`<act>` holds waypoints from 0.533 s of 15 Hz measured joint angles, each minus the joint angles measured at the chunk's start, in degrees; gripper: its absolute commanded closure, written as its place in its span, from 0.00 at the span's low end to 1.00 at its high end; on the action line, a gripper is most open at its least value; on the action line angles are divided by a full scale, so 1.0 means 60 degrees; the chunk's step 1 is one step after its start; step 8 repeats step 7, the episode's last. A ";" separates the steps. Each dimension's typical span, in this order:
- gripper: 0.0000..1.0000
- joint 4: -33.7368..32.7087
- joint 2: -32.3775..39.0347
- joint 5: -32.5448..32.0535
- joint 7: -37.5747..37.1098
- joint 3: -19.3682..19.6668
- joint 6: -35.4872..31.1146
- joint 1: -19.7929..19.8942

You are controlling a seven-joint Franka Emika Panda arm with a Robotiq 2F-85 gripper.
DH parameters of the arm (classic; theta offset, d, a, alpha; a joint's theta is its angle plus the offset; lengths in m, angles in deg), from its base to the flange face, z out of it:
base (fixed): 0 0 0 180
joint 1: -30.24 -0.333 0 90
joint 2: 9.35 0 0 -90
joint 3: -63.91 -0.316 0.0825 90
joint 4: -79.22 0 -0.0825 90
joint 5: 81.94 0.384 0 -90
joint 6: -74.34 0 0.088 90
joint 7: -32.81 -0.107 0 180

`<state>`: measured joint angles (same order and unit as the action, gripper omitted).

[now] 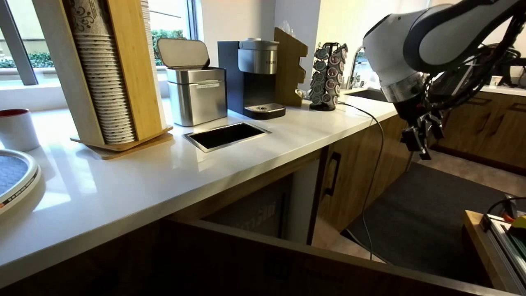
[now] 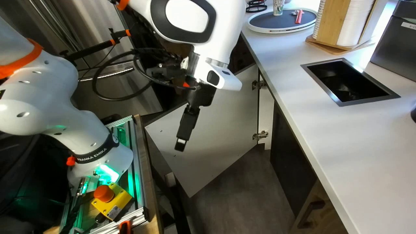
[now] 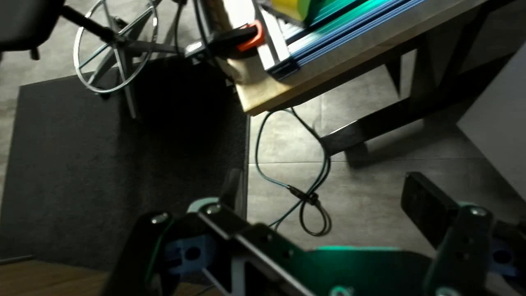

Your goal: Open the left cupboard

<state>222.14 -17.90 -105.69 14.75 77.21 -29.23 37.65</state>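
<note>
The left cupboard door stands swung wide open. Its pale inner face shows in an exterior view, with two hinges at the cabinet side. Its top edge and dark outer face show low in an exterior view. Its black handle is hidden. My gripper is in the air beyond the door, touching nothing. In an exterior view the gripper appears in front of the door's inner face. In the wrist view the gripper has its fingers wide apart with only floor between them. A pale door corner shows at right.
The matching wood door is shut, with its black handle at left. A white counter overhangs the cupboards. A cable hangs before the shut door. The robot's base table and a stool stand nearby. A cable loop lies below.
</note>
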 measured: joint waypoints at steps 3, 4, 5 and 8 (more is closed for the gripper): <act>0.00 -0.0006 -0.0874 0.1067 0.0282 -0.0076 0.0541 0.0165; 0.00 -0.0006 -0.0918 0.1056 0.0282 -0.0128 0.0541 0.0221; 0.00 -0.0006 -0.0878 0.1055 0.0282 -0.0161 0.0541 0.0249; 0.00 -0.0006 -0.0740 0.1055 0.0280 -0.0192 0.0540 0.0256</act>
